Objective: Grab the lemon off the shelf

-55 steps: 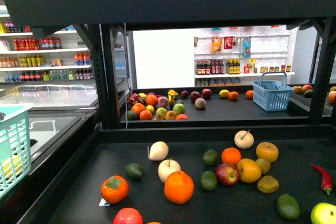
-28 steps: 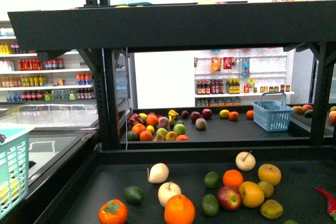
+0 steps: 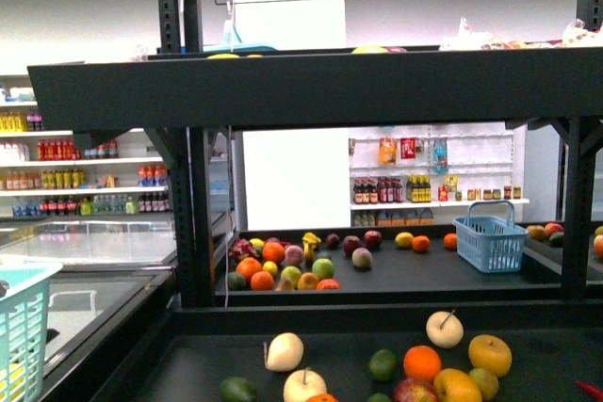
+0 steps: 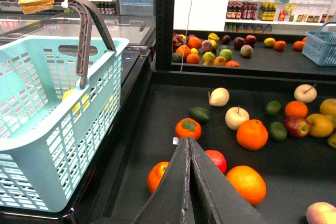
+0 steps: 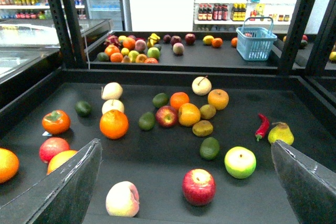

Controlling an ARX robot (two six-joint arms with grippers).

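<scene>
Fingers (image 4: pixel 176 192) of your left jaws press together, empty, low over the shelf (image 4: pixel 157 108). Your right jaws gape wide, holding nothing. Beyond them, ahead of their gap, the lemon (image 5: pixel 189 114) lies just beside a red apple (image 5: pixel 166 116).

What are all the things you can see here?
shelf: one, black, right in front
lemon: probably one, yellow, mid-shelf beside a red apple
oranges: several, orange, scattered on shelf
green fruits: several, dark green, scattered
chilli: one, red, right side
teal basket: one, left of shelf
blue basket: one, on far deck
left gripper: black, shut
right gripper: black, open
</scene>
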